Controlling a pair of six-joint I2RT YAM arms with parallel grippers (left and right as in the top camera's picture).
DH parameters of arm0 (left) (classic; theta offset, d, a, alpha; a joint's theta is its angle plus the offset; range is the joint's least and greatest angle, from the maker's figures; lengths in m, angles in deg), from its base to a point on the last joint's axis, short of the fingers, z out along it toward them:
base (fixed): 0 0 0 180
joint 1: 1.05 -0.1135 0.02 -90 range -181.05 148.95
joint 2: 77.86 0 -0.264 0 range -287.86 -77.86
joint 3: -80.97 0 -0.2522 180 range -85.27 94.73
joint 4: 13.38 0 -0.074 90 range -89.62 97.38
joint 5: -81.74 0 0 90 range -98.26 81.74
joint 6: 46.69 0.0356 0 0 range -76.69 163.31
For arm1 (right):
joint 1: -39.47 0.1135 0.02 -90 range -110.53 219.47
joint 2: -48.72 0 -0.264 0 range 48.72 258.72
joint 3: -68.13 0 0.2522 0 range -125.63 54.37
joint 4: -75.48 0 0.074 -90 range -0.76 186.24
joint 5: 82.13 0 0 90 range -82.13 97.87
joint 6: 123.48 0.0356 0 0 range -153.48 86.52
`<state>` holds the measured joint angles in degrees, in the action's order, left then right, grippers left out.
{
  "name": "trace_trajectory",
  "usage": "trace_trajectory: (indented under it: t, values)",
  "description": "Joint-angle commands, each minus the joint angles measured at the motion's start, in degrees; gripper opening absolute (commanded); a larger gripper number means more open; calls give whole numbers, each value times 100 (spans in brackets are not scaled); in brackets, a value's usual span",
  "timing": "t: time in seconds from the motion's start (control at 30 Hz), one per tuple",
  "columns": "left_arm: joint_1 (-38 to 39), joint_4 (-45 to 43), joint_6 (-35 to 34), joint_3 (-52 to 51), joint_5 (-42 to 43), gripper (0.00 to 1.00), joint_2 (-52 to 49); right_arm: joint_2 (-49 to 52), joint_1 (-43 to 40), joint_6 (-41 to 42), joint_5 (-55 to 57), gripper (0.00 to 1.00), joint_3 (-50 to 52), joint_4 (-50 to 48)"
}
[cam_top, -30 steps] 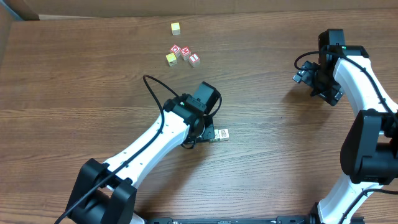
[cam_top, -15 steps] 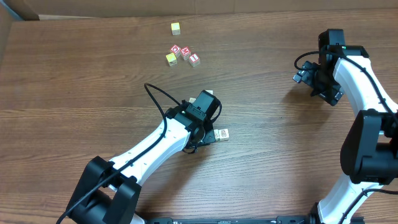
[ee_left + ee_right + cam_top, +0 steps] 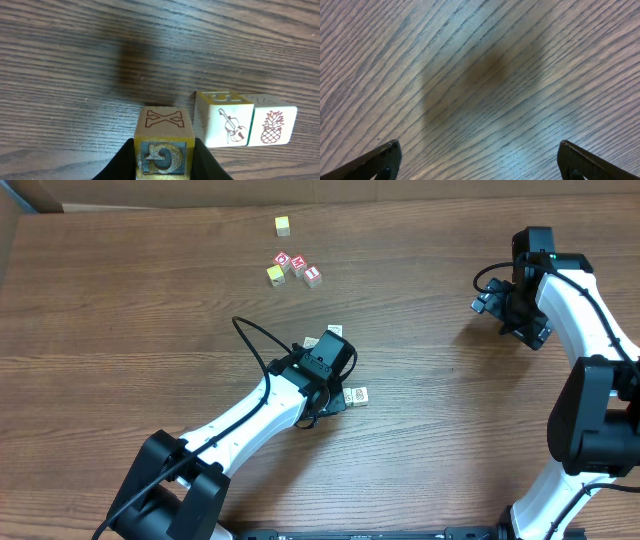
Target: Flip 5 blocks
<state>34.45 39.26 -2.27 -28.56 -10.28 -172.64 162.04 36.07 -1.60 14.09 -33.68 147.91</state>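
My left gripper is shut on a small wooden block. The block's pale face with a brown X points toward the camera, and so does its yellow face with a blue print. Just right of it, two pale blocks stand side by side on the table, one with a violin print and one with a pineapple print. From overhead this pair lies beside the left wrist, which hides the fingers and the held block. My right gripper hangs open over bare wood at the far right.
At the back of the table lies a small cluster of red-and-white letter cubes with a yellow cube next to them. A lone yellow-topped cube sits further back. The left arm's black cable loops above the table.
The left wrist has shifted slightly toward the near side and tilted. The pair of pale blocks and the right arm have not moved.
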Motion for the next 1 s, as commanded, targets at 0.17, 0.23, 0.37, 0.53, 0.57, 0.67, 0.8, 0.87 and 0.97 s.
trace_trajectory:
  t: [0.17,0.23,0.37,0.53,0.57,0.67,0.8,0.87,0.97]
  values:
    - [114,-83,-140,-66,-114,22,-157,-155,-33,24,61,100,35,-13]
    - [114,-105,-138,-66,-111,22,-223,-155,-33,24,61,100,35,-13]
    - [111,-129,-138,-63,-94,23,-262,-155,-33,22,61,100,35,-13]
    - [94,-142,-136,-61,-92,31,-258,-155,-33,22,61,100,35,-13]
    - [90,-140,-136,-52,-92,33,-258,-155,-33,22,61,100,35,-13]
    - [79,-109,-94,4,-94,38,-258,-155,-33,24,61,100,35,-13]
    - [79,52,-20,212,-101,39,-258,-155,-33,24,61,100,35,-13]
    - [79,175,85,404,-122,38,-251,-155,-33,24,61,100,35,-13]
    - [79,461,170,802,-153,38,-219,-155,-33,24,61,100,35,-13]
